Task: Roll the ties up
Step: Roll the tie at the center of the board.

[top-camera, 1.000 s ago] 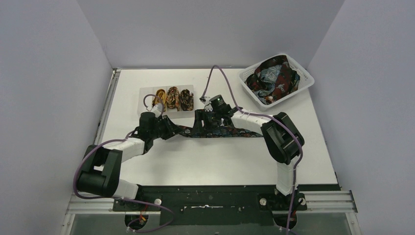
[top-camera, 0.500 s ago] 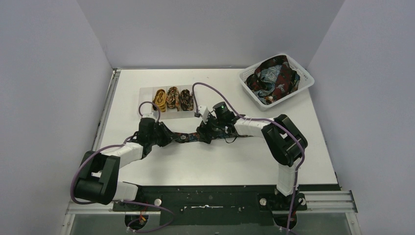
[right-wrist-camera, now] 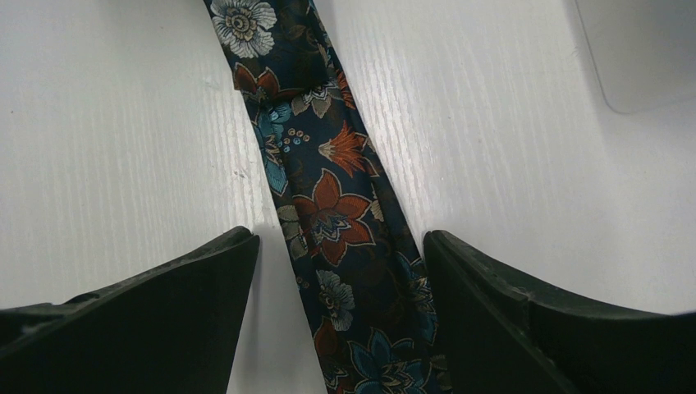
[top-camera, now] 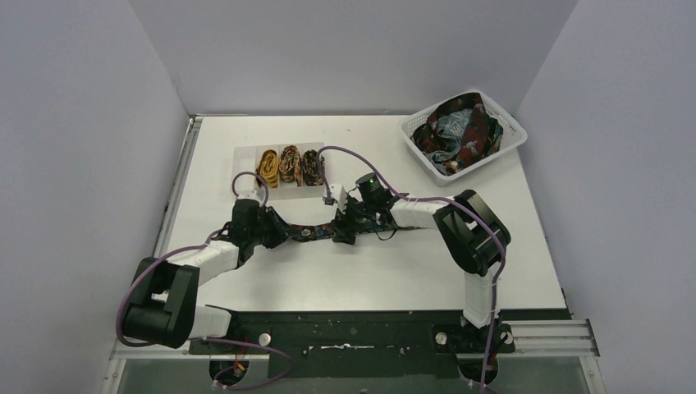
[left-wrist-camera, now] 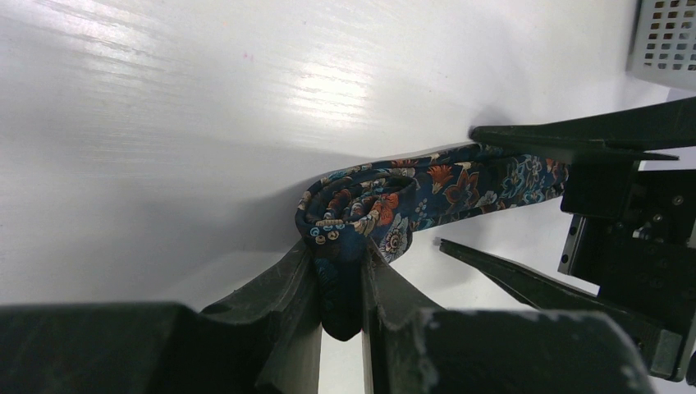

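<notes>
A dark navy floral tie [top-camera: 308, 232] lies across the table between my two grippers. My left gripper [top-camera: 275, 230] is shut on its rolled end, a small coil [left-wrist-camera: 354, 215] pinched between the fingers. My right gripper [top-camera: 341, 230] is open and straddles the flat strip [right-wrist-camera: 336, 205], one finger on each side, just above the table. Three rolled ties [top-camera: 289, 165], mustard and brown, sit in a row in a clear divided box at the back left. More loose ties [top-camera: 460, 131] fill the white basket.
The white lattice basket [top-camera: 509, 139] stands at the back right, its corner also showing in the left wrist view [left-wrist-camera: 665, 41]. Purple cables [top-camera: 345, 156] loop above the right wrist. Grey walls close three sides of the white table [top-camera: 369, 271].
Both grippers have moved toward me with the tie. The right gripper has turned and opened wider.
</notes>
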Available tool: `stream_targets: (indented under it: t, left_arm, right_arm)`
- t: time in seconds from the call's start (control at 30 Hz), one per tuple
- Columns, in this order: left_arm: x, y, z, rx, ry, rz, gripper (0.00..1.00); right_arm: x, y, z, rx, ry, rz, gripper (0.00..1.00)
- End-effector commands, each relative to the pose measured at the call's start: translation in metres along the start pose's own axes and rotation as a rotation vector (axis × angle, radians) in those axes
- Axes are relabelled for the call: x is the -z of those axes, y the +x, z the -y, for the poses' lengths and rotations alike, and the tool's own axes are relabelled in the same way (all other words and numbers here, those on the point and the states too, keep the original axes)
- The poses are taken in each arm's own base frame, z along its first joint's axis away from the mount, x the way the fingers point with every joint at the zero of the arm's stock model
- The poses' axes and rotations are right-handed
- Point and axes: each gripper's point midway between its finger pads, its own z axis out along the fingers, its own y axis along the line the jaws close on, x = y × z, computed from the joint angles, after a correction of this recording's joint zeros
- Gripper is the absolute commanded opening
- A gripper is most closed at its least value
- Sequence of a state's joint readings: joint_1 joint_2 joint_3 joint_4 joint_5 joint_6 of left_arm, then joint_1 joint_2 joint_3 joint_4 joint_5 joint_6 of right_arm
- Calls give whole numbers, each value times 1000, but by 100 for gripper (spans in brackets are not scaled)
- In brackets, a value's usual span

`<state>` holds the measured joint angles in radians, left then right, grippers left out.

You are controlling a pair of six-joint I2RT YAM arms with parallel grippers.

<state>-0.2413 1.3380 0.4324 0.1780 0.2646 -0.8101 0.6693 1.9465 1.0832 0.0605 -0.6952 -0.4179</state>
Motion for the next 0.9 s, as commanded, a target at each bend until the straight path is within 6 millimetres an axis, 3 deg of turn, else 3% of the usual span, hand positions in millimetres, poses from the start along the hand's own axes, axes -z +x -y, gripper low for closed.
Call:
stream_targets:
  t: [0.0,0.07,0.17,0.5,0.57,0.67,0.77,0.87]
  left_arm:
    - [5,-8,5,-21,4,31,8]
    - [7,-8,5,-12,2,40,8]
    - [13,-10,6,-9,-1,49,8]
    - [34,8,-9,-11,-34,46,9]
    - [39,15,-10,-33,-13,31,9]
    - [46,29,-14,-52,-3,-8,9]
    - [51,31,-7,-74,32,-20,9]
    - [54,30,-2,-91,47,-29,10]
  right_arm:
    - [-10,1,-3,13,-48,-20,72]
    - [-11,10,-10,5,-70,-50,67]
    - [-8,7,-28,-13,-113,-42,58]
    - [-9,14,-83,-59,-110,-31,59]
    - [-7,12,-83,-70,-83,-21,61]
    - [1,-7,-73,-76,-26,19,67]
    - [11,-28,-59,-71,39,72,70]
    - [16,-30,-50,-53,45,83,71]
